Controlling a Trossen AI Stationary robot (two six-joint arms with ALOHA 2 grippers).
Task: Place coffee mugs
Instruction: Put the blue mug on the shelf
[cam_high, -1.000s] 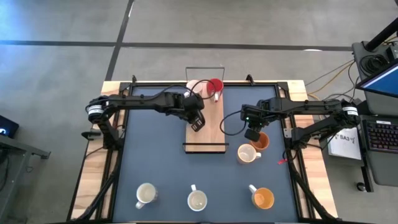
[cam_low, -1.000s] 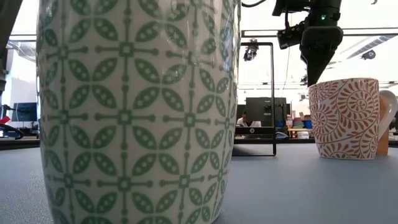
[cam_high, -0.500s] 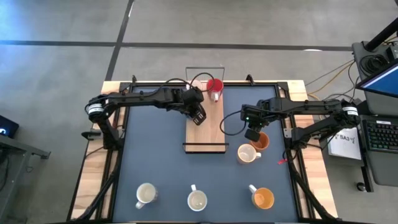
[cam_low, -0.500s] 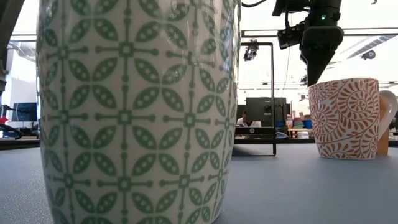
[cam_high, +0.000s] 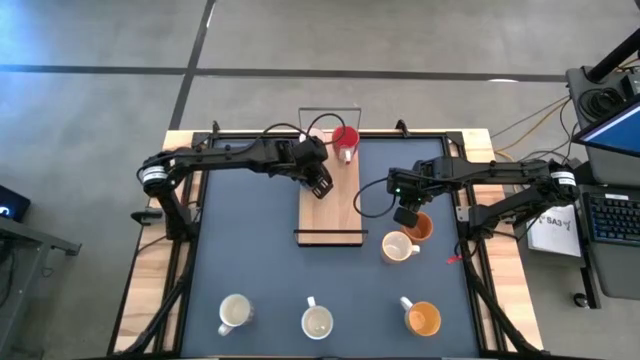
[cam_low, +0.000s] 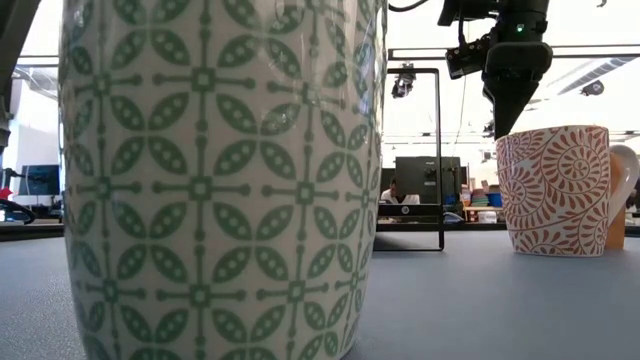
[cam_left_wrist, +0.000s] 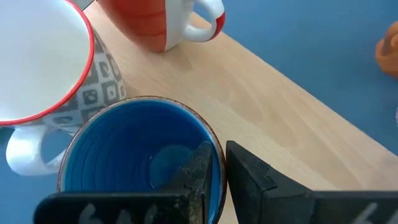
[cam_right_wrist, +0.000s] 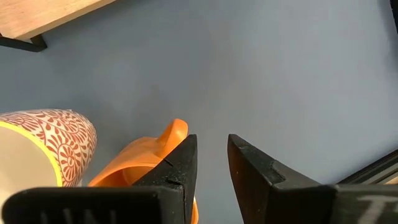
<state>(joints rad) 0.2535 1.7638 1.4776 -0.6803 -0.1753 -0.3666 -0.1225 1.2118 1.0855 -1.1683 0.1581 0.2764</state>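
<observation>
Desk (cam_high: 250, 260), dark blue, carries a long light-wood tray (cam_high: 335, 215) at its middle. Left gripper (cam_high: 320, 187) sits over the tray's far end, fingers (cam_left_wrist: 249, 177) pinching the rim of a round blue ceramic mug (cam_left_wrist: 140, 155), beside a white red-rimmed mug (cam_left_wrist: 43, 68) and a red mug (cam_high: 345, 138). Right gripper (cam_high: 407, 216), just right of the tray, has fingers (cam_right_wrist: 255, 174) slightly apart beside an orange mug (cam_high: 419, 227); a cream mug (cam_high: 398, 246) stands nearer. 3 more mugs line the desk's near edge.
</observation>
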